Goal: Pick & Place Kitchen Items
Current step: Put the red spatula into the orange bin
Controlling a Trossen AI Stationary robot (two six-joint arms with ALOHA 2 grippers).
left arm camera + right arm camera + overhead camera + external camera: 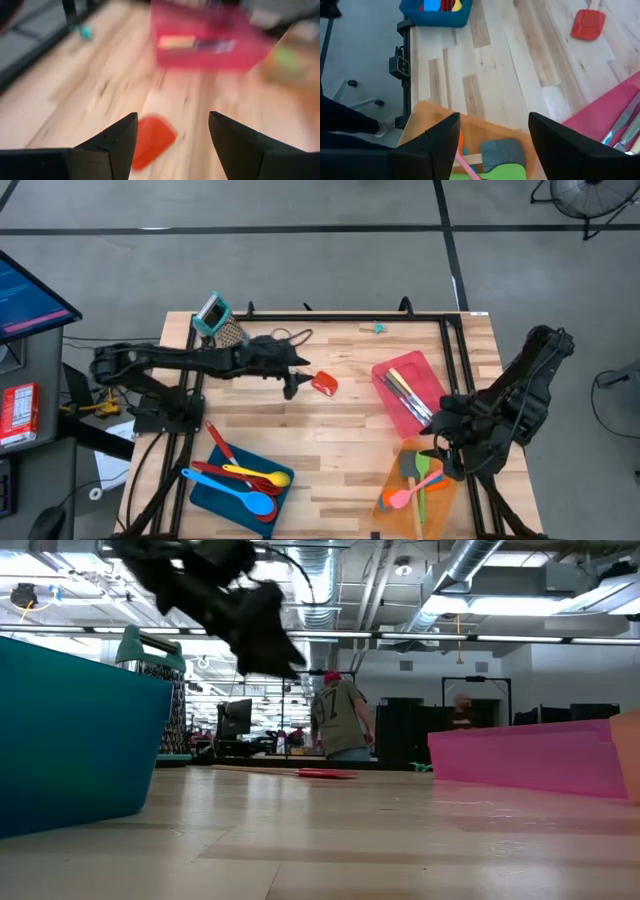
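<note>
A red spatula [323, 383] lies flat on the wood table near its middle. My left gripper [293, 388] hovers open just to its left; in the left wrist view the red head [152, 141] shows between and beyond the open fingers [172, 117], untouched. My right gripper [492, 117] stands open above the orange tray [400, 495] at the near right, which holds grey [502, 152], green and pink utensils. A blue tray [215, 495] at the near left holds red, yellow and blue spoons [250, 485]. A pink tray [425, 375] holds metal utensils [408, 392].
A metal box grater [215, 315] with a teal handle stands at the far left, behind my left arm. A small teal object [379, 329] lies near the far edge. Bare wood lies between the trays. In the low view a person [340, 720] stands in the room behind.
</note>
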